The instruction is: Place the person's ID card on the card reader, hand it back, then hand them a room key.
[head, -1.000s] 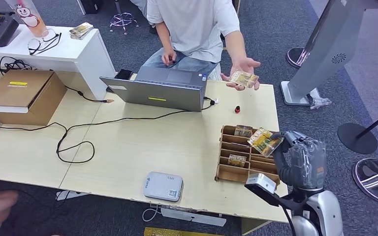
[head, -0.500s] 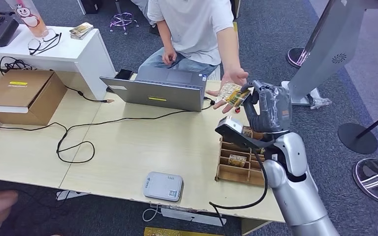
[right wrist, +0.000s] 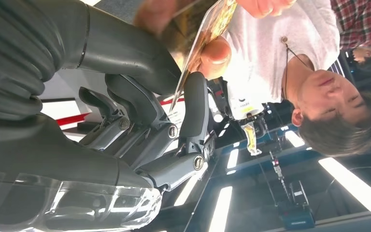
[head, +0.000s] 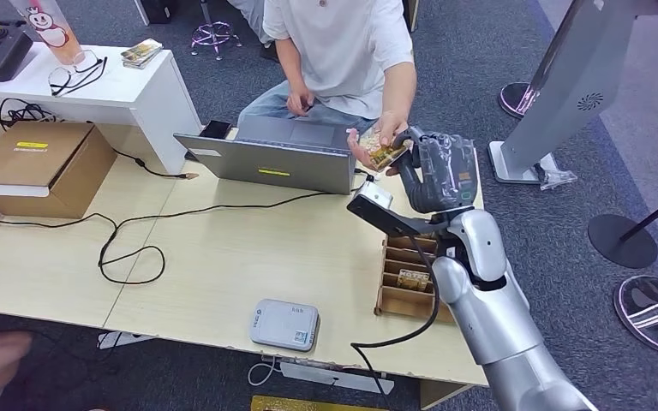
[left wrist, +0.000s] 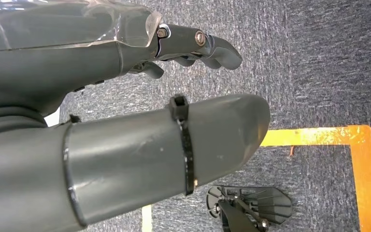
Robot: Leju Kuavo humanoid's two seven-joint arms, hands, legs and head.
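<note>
Right hand [head: 435, 167] now farther forward, room key [head: 385, 155] at person's hand [head: 368, 147].

Right arm [head: 488, 300] outstretched, right hand [head: 435, 167] raised, fingers [right wrist: 195, 104] pinching — left hand [left wrist: 125, 116] seemingly slack, empty.

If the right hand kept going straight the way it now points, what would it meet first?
Most likely the person's hand, already touching the key card that the right hand pinches. Beyond that comes the person's torso, though depth is hard to judge.
</note>
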